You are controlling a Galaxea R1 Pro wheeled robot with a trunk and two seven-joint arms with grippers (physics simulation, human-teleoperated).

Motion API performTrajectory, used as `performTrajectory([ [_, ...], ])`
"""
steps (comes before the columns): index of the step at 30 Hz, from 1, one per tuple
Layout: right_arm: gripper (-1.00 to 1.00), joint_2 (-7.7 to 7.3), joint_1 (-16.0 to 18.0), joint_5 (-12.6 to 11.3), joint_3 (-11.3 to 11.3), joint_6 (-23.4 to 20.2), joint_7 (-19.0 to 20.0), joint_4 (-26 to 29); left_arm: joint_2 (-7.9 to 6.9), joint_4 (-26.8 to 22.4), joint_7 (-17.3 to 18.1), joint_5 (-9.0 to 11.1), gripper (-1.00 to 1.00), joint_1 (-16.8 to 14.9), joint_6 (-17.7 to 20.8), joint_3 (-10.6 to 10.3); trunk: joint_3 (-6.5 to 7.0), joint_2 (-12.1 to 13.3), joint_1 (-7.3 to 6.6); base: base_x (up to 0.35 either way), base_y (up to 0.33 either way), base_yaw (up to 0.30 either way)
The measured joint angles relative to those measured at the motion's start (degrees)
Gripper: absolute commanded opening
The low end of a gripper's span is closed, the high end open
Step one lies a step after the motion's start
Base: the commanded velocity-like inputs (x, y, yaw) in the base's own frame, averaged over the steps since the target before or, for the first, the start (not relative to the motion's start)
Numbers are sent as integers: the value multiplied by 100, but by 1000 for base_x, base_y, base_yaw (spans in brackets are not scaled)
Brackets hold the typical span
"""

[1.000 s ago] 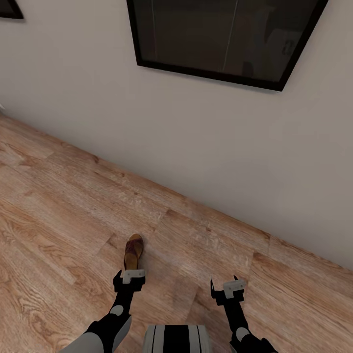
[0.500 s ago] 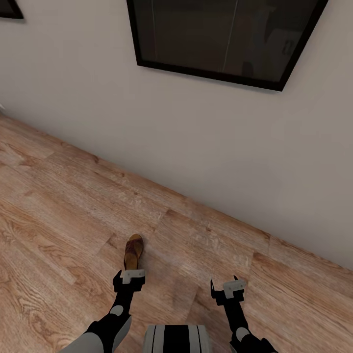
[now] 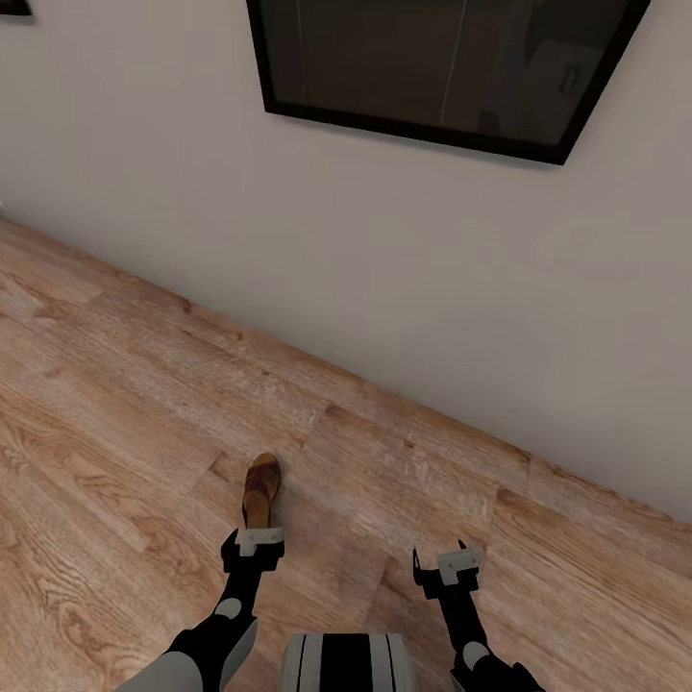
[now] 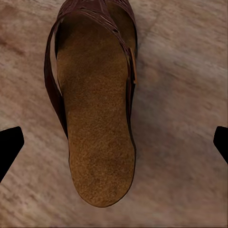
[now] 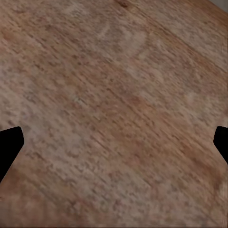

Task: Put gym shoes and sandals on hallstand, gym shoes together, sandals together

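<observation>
One brown sandal with a dark strap and tan footbed lies flat on the wood-plank corridor floor. My left gripper hangs just above its heel end, open. In the left wrist view the sandal sits between the two spread fingertips, and nothing touches it. My right gripper is open over bare planks to the right, and its wrist view shows floor under the fingertips. The gym shoes and the hallstand are out of view.
A plain light wall runs diagonally across the far side, meeting the floor close beyond the sandal. A large dark framed picture hangs on it. Open planks stretch to the left and right of both arms.
The whole head view has shifted slightly, so the camera moved. The sandal and both grippers keep the same relation to each other.
</observation>
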State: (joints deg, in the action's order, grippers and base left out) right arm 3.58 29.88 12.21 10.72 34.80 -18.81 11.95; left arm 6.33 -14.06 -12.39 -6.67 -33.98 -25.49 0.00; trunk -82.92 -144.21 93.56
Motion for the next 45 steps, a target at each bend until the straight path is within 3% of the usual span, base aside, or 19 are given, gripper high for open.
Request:
performTrajectory([
  [23,100,-2,0,0,0,-1,0,0,-8,-1,0,5,100,3,0,8,-1,0,0,0,0,0],
  [28,100,0,0,0,0,0,0,0,-9,0,0,7,100,2,0,9,-111,-7,13,0,0,0],
  [45,100,-4,0,0,0,-2,0,1,-12,-6,0,8,100,1,0,9,-112,-7,13,0,0,0],
])
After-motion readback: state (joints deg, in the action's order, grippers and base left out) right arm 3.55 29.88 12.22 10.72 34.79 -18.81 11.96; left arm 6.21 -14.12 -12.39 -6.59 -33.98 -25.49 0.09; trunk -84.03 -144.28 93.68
